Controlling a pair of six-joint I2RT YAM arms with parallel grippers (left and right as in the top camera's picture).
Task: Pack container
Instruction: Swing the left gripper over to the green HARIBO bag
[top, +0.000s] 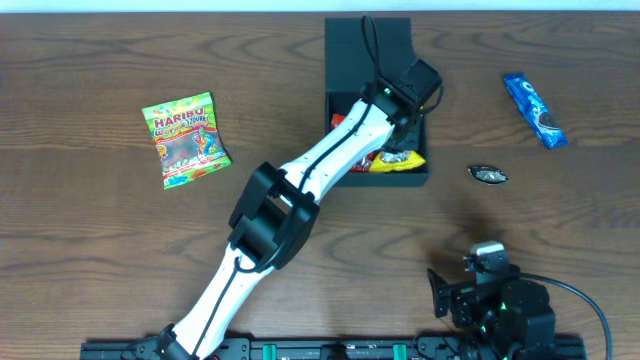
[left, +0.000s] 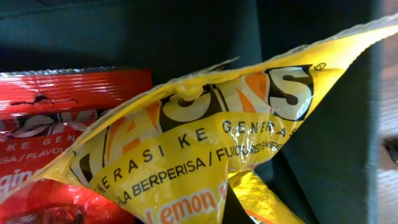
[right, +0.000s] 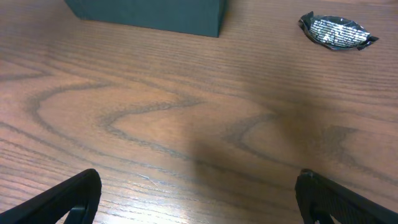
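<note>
The container (top: 368, 45), a dark matte square box with its flap lid folded back, stands at the far middle of the table. My left gripper (top: 404, 128) reaches down into it, shut on a yellow lemon snack packet (top: 393, 161). In the left wrist view that packet (left: 205, 143) fills the frame and hides the fingers. A red packet (left: 56, 106) lies beside it against the dark box wall (left: 155, 37). My right gripper (right: 208, 205) is open and empty, low over bare wood at the front right (top: 487, 285).
A Haribo bag (top: 185, 140) lies at the left. A blue Oreo packet (top: 535, 110) lies at the far right. A small silver-dark wrapper (top: 488, 174) lies right of the box and also shows in the right wrist view (right: 337, 31).
</note>
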